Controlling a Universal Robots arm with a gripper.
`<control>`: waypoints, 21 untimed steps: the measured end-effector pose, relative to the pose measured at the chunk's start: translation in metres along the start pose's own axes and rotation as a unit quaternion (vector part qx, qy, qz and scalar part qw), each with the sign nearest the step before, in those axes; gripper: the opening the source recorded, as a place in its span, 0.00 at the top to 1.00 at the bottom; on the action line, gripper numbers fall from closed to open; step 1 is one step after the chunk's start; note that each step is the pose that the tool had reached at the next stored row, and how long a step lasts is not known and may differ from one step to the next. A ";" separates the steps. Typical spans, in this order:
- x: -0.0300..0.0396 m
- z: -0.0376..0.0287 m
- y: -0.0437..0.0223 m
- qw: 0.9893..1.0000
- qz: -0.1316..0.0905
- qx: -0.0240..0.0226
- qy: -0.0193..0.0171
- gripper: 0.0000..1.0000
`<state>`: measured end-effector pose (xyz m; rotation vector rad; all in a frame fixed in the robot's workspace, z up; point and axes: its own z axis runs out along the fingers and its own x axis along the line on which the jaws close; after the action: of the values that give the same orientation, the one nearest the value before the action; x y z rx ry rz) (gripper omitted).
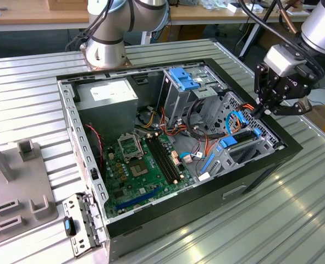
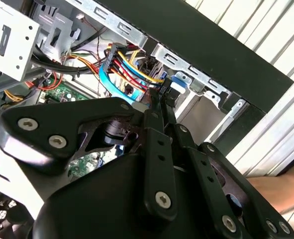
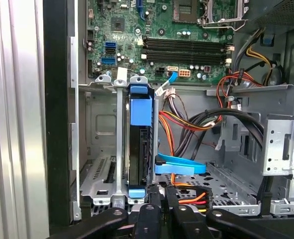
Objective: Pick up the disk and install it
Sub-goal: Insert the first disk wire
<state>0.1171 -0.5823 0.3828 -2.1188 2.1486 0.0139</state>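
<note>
The disk stands on edge inside the drive bay of the open computer case, with blue rails at both of its ends. In the exterior view the disk sits in the bay at the case's right-hand corner. My gripper hovers just above that corner. Its two black fingers lie nearly closed beside the disk's near blue rail, and something thin, most likely a cable, is between them. In the second wrist view the gripper points at the blue rail and the bundle of coloured cables.
A grey power-supply box fills the case's far left corner. A drive cage with a blue bracket stands at the back. The green motherboard lies on the case floor. Loose cables run beside the bay. A grey fixture sits outside on the left.
</note>
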 end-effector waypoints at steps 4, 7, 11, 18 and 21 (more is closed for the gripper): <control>0.0133 -0.0008 0.0058 1.000 0.000 0.000 -0.003 0.84; 0.0258 0.0019 0.0066 1.000 0.000 0.000 -0.003 0.84; 0.0265 0.0028 0.0072 1.000 0.000 0.000 -0.003 0.84; 0.0211 0.0063 0.0164 1.000 0.003 0.001 -0.003 0.84; 0.0081 0.0090 0.0208 1.000 0.004 0.001 -0.002 0.84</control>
<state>0.0970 -0.5892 0.3714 -2.1069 2.1540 0.0185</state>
